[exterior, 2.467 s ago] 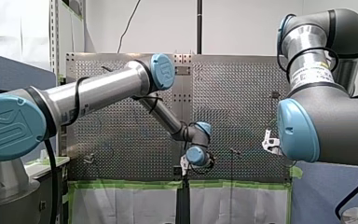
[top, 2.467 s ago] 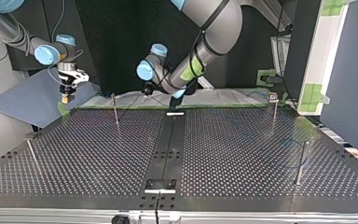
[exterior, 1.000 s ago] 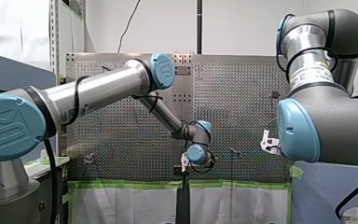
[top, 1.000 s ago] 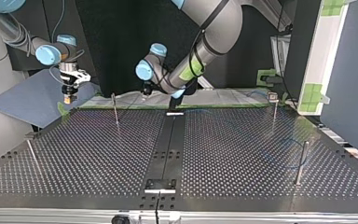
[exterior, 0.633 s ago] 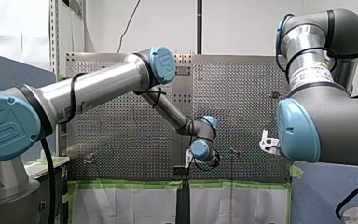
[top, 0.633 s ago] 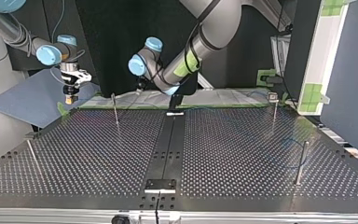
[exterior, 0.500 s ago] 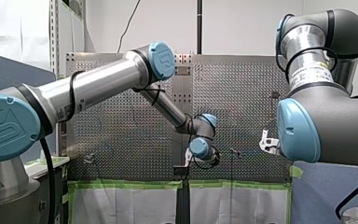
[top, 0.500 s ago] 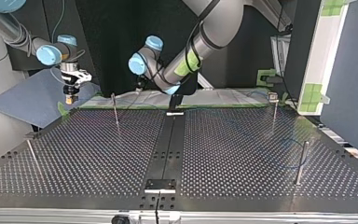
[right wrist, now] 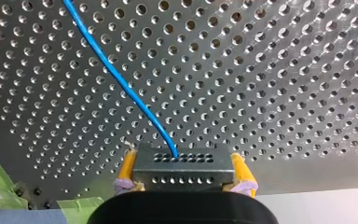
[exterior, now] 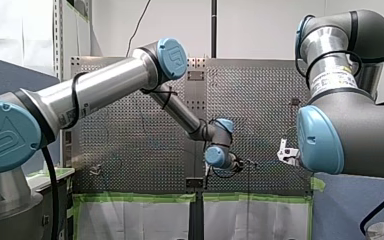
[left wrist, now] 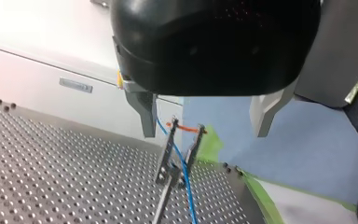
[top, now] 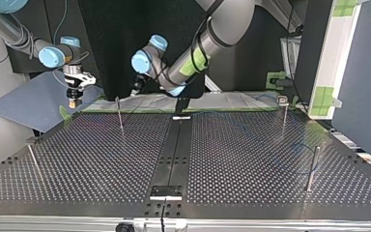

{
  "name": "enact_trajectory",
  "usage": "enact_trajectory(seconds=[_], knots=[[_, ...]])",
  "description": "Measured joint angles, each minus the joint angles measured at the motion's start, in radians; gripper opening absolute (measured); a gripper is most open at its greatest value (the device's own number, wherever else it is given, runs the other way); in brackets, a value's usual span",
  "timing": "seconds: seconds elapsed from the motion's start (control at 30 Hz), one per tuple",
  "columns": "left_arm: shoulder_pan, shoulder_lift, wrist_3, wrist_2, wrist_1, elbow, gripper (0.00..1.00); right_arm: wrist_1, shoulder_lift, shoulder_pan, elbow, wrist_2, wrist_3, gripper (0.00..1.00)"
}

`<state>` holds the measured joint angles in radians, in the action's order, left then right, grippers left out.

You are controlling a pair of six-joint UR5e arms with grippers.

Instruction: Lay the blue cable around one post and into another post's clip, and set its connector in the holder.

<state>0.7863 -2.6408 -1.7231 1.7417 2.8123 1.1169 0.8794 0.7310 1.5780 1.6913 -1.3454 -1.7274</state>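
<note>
In the right wrist view, my right gripper (right wrist: 182,179) is shut on a dark perforated connector block (right wrist: 182,167), held between its yellow pads (right wrist: 127,169). The blue cable (right wrist: 121,79) leaves the block and runs across the perforated table. In the left wrist view, my left gripper (left wrist: 205,126) is open, with its metal fingers (left wrist: 145,112) wide apart. Just ahead of them stands a thin post with a two-pronged clip (left wrist: 179,149), and the blue cable (left wrist: 182,163) passes between the prongs. In the top view, my left gripper (top: 136,89) hangs near that post (top: 120,113), while my right gripper (top: 74,101) is further left.
Three more thin posts stand on the table: one at the top view's left (top: 34,162) and two at its right (top: 284,115) (top: 312,166). A black strip (top: 174,154) runs down the middle, with a small block (top: 165,192) at its near end. Green tape lines the far edge.
My left arm's wrist has swung toward the top view's left, bringing its open gripper up to the clip post. My right gripper has barely moved and still holds the connector.
</note>
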Motion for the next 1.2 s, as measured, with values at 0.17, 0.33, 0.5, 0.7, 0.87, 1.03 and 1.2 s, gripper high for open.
enact_trajectory(seconds=[0.17,0.33,0.5,0.7,0.87,1.03,1.2], knots=[[0.009,0.0,-0.017,-0.001,-0.002,-0.009,1.0,-0.002,0.0,0.001,0.0,0.0,-0.001,0.25],[0.017,0.0,-0.047,0.005,0.001,-0.01,1.0,-0.005,0.0,0.006,0.0,0.0,0.0,0.25],[0.023,0.0,-0.058,0.031,0.005,-0.01,1.0,-0.004,0.0,0.01,0.0,0.0,0.0,0.25],[0.027,0.0,-0.058,0.049,0.02,-0.01,1.0,-0.005,0.0,0.015,0.0,0.0,0.0,0.25],[0.027,0.0,-0.058,0.058,0.022,-0.01,1.0,-0.007,0.0,0.017,0.0,0.0,0.003,0.25],[0.028,0.0,-0.06,0.059,0.023,-0.01,1.0,-0.005,0.0,0.02,0.0,0.0,0.004,0.25],[0.028,-0.001,-0.061,0.059,0.023,-0.01,1.0,-0.004,0.0,0.022,0.0,0.0,0.004,0.25]])
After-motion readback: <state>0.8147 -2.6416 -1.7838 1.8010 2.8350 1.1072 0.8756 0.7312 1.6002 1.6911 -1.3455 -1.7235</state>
